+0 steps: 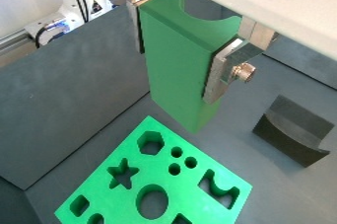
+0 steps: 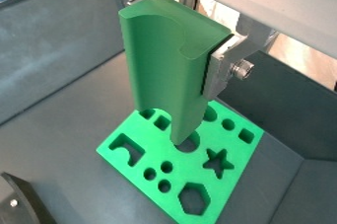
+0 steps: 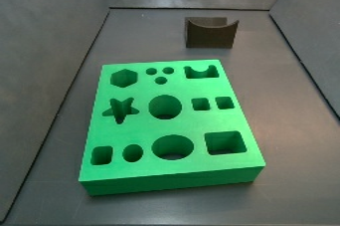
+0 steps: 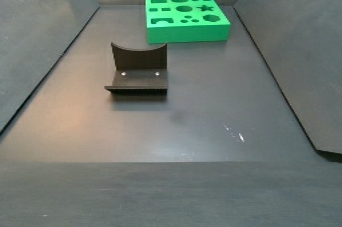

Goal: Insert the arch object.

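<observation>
My gripper (image 1: 182,55) is shut on the arch object (image 1: 178,65), a tall bright-green block with a curved notch at its upper end. A silver finger (image 1: 222,70) presses its side. The block hangs upright above the flat green board (image 1: 99,193) with shaped holes, and its lower end is over the board's edge in a wrist view (image 2: 165,70). The board also shows in both side views (image 3: 139,125) (image 4: 187,33), with its arch-shaped cutout (image 3: 202,72) near the far edge in one and the near edge in the other. The gripper and the block do not show in either side view.
The dark fixture (image 3: 209,33) with a curved notch stands on the grey floor beyond the board; it also shows in the other side view (image 4: 136,71) and in a wrist view (image 1: 293,129). Sloped grey walls (image 3: 54,91) ring the floor.
</observation>
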{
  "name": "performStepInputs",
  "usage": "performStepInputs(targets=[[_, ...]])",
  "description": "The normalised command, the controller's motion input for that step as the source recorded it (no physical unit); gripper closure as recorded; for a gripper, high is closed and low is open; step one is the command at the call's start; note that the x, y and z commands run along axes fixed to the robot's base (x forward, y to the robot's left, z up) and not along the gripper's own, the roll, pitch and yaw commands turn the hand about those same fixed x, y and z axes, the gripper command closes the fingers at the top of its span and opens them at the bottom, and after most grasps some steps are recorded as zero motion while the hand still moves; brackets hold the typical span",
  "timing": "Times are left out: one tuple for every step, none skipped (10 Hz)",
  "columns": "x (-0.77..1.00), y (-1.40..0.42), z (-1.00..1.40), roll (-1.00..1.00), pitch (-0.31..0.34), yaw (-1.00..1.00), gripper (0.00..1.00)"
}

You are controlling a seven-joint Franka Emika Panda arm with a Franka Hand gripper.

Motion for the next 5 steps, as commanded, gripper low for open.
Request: performStepInputs(targets=[[0.0,0.0,-0.22,-0.05,-0.017,-0.03,1.0],[0.0,0.05,0.0,0.0,0.0,0.0,1.0],[0.4,0.09,-1.0,0.01,0.056,0.15,1.0],[0.57,0.08,-1.0,0.0,0.0,0.2,1.0],[0.57,0.06,-1.0,0.0,0.0,0.2,1.0]])
